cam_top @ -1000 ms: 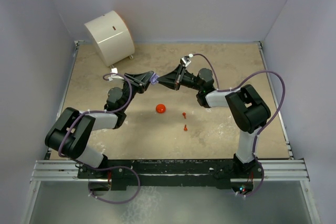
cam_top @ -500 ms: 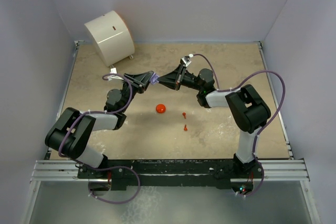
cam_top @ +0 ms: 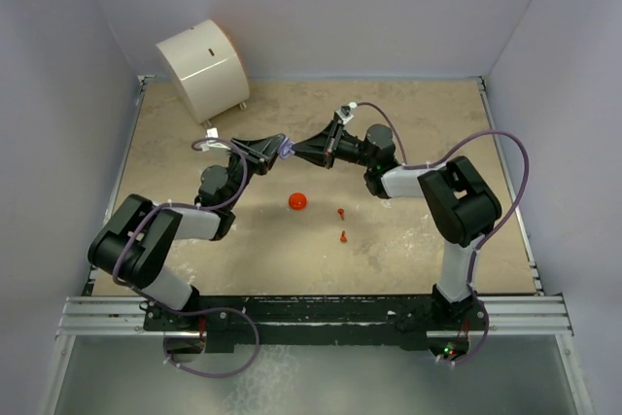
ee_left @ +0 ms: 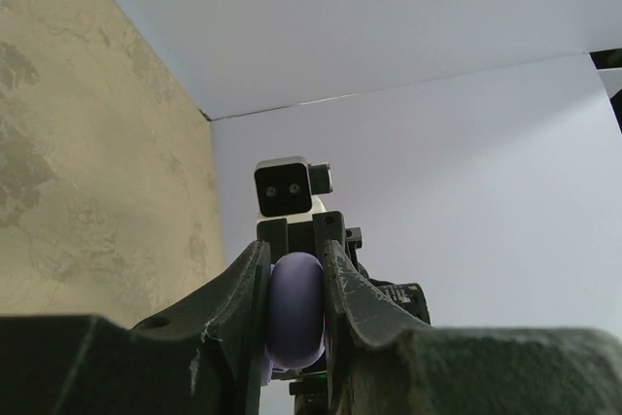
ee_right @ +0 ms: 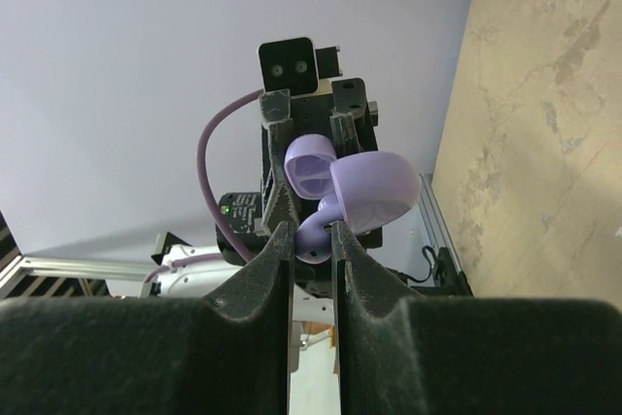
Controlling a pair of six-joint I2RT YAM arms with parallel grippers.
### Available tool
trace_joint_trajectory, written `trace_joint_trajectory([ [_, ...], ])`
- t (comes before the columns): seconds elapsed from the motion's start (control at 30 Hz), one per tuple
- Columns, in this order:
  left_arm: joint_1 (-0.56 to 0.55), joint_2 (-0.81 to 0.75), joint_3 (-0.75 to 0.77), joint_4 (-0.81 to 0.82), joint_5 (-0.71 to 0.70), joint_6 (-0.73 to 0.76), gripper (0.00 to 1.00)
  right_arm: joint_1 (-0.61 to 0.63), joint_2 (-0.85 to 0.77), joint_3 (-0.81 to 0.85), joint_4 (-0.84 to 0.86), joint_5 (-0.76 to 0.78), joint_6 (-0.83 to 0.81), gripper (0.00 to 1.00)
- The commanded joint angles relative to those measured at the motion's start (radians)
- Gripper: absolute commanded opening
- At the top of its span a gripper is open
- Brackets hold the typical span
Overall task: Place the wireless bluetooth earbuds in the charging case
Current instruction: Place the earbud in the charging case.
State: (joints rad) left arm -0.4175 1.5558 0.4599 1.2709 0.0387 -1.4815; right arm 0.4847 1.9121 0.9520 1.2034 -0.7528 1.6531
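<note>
A rounded lilac plastic charging case [ee_left: 296,308] is clamped between the nearly closed fingers of the left hand [ee_left: 296,261], off the tan stone-patterned surface [cam_top: 408,250]. A small lilac-purple earbud [ee_right: 313,227] is pinched in the right hand [ee_right: 311,237], which is narrowed to a slit, and it is touching the case just ahead. Only the right wrist view shows the lid swung open and the cavity facing that hand. The left wrist view shows the case edge-on, its long axis along the fingers. Two red-orange earbuds [cam_top: 341,211] are seen on the surface below, on the near side of the right hand; their pointing cannot be told.
</note>
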Motion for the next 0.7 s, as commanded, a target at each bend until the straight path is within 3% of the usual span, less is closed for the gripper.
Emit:
trace_joint_trajectory([
  [0.0, -0.003, 0.030, -0.009, 0.098, -0.030, -0.007, 0.00, -0.008, 0.003, 0.060, -0.053, -0.019, -0.020, 0.00],
  [0.67, -0.002, 0.143, -0.015, 0.226, -0.074, -0.051, 0.00, -0.027, 0.036, 0.110, -0.130, -0.029, -0.031, 0.00],
])
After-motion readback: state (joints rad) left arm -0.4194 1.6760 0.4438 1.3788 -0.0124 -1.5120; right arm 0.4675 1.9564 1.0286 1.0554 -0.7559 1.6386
